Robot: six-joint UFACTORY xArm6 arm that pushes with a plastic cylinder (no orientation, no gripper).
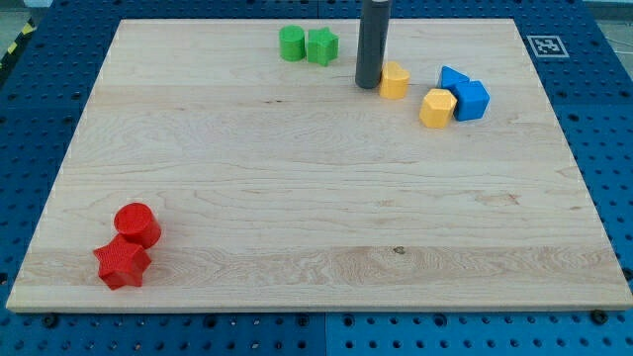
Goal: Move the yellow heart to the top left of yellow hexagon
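Pale wooden table (316, 198) fills the view. No pincer shows: the arm ends in a dark rod whose tip (368, 85) touches the yellow heart (395, 80) from the view's left. The yellow hexagon (437, 108) lies just lower right, touching the blue blocks (465, 95).

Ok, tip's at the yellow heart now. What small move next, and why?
Probably little or none: my tip sits against the left side of the yellow heart, which already lies up and left of the yellow hexagon. At most I'd nudge it slightly right, then back off so it doesn't hit the hexagon.
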